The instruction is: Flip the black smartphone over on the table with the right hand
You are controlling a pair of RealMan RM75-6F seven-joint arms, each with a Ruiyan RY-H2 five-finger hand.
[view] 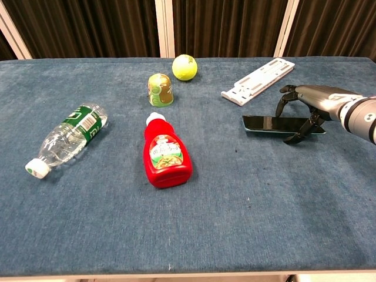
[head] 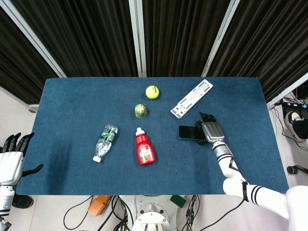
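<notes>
The black smartphone (head: pixel 187 132) (view: pixel 267 124) lies right of the table's middle, its long side running left to right. In the chest view its near edge stands a little off the cloth, so it looks tilted. My right hand (head: pixel 210 130) (view: pixel 308 101) arches over the phone's right end, fingers at the far edge and thumb at the near edge, pinching it. My left hand (head: pixel 10 159) hangs off the table's left front corner with its fingers spread and nothing in it.
On the blue table (head: pixel 72 106) lie a red sauce bottle (head: pixel 144 148), a clear water bottle (head: pixel 105 142), a small green-brown jar (head: pixel 140 111), a yellow tennis ball (head: pixel 152 92) and a white folding stand (head: pixel 191 98) just behind the phone.
</notes>
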